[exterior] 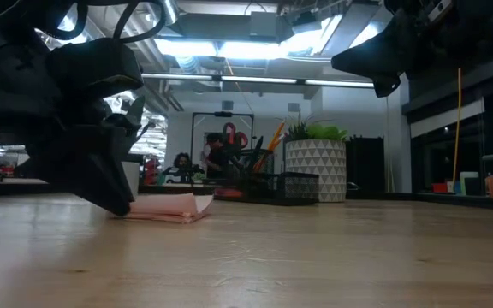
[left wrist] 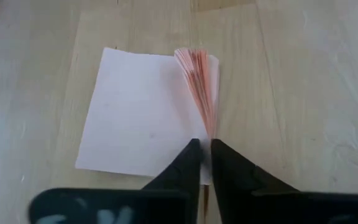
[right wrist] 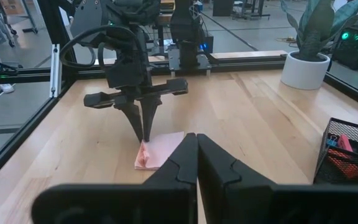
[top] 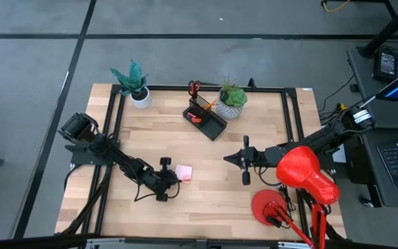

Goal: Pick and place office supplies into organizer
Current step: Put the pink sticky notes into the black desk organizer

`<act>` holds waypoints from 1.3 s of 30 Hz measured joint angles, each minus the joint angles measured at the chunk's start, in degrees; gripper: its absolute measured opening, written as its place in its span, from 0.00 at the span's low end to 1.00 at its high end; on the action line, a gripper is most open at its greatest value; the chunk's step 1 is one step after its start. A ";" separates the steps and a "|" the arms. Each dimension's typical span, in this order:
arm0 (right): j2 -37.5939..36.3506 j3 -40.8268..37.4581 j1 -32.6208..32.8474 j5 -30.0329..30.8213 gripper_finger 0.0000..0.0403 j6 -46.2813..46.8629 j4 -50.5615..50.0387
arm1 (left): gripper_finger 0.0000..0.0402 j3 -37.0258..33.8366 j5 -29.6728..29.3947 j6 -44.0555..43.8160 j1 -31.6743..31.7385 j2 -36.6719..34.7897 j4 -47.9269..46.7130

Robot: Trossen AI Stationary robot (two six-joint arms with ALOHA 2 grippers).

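A pink sticky-note pad lies flat on the wooden table near its middle. My left gripper stands at the pad's left side, slanting down, and is shut on its edge. My right gripper hovers shut and empty to the right of the pad, well above the table. The black organizer stands at the far middle of the table. It holds red-handled scissors, an orange pencil and something red. My left gripper pinches several sheets at one side edge of the pad between its two fingertips. The fingers come from above, slanting in from the table's left. The pinched sheets rise and fan out, while the rest of the pad lies flat on the table.
Two potted plants in white pots stand at the far edge, one left of the organizer and one right beside it. A red lamp-like object lies over the table's near right. A black frame borders the tabletop.
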 joint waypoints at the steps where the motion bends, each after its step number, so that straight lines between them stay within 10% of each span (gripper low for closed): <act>1: 0.00 0.00 0.00 0.00 0.02 0.00 0.00 | 0.05 0.00 0.02 0.00 0.00 0.00 0.01; 39: 0.04 0.33 -0.03 -0.01 0.02 0.24 0.61 | 0.00 -0.07 -11.09 15.07 -0.30 -8.24 6.42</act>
